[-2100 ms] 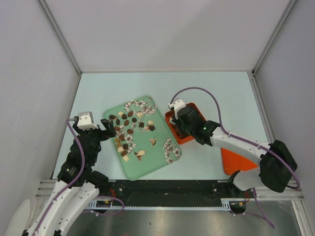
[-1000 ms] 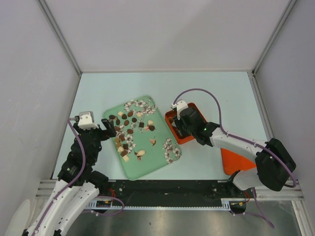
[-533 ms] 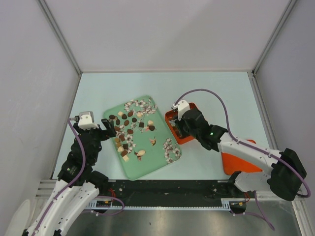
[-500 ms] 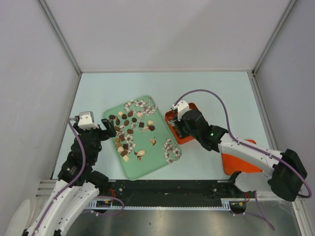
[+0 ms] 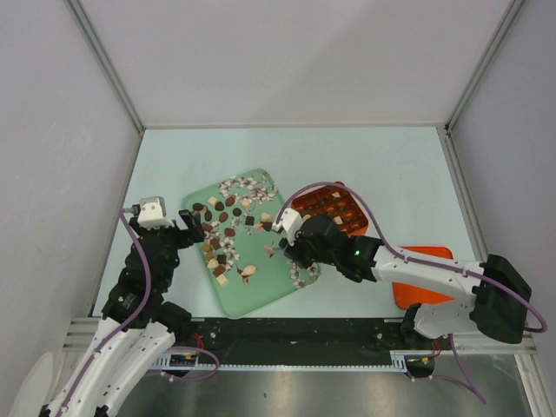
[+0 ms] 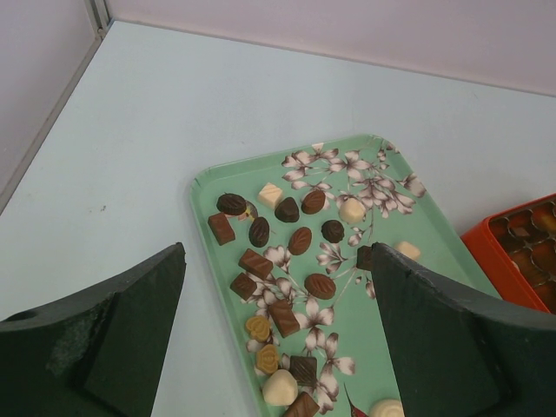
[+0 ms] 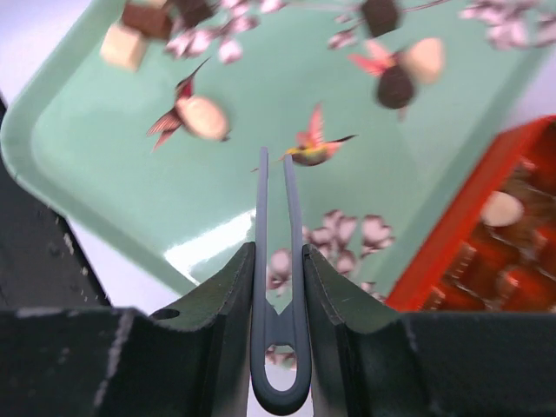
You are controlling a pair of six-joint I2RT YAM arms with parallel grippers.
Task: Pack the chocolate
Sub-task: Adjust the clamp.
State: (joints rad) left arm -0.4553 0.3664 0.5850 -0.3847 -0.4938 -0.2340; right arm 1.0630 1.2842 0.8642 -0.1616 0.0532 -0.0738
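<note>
Right gripper (image 7: 278, 256) tight around grey tweezers (image 7: 260, 261), tips above green tray (image 7: 113, 174)

**user1:** what's the enclosure like?
**user2:** pale mint tabletop (image 5: 287, 152), plain grey-white walls (image 5: 287, 61) on three sides, metal posts (image 5: 103, 62) in the back corners, soft even light

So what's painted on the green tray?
White flowers and little hummingbirds on the tray, clearest in the right wrist view.
</note>
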